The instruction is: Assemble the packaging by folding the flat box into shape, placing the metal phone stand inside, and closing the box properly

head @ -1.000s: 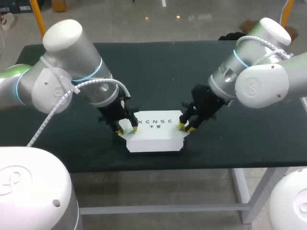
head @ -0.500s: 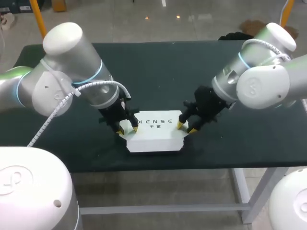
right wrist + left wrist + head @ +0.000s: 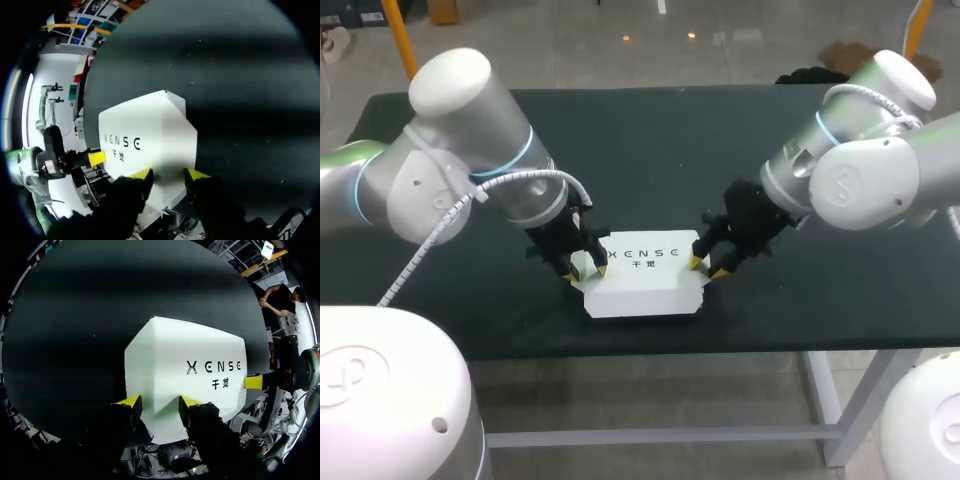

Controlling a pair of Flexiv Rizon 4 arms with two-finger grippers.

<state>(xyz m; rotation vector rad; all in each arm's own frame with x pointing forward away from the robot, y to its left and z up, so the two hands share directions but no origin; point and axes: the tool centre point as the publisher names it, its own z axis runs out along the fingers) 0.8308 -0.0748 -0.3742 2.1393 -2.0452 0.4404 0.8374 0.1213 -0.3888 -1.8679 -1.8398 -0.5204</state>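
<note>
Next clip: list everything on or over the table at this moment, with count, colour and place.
table: one, dark top, under everything.
box: one, white with dark print on its top, folded into shape and closed, on the table near its front edge, between the two end effectors.
phone stand: none in view.
arms: two, white and grey, left and right, each coming in from its own side.
end effectors: two, black with yellow tips; left end effector at the box's left end, right end effector at its right end, each open with that end of the box between its fingers.
</note>
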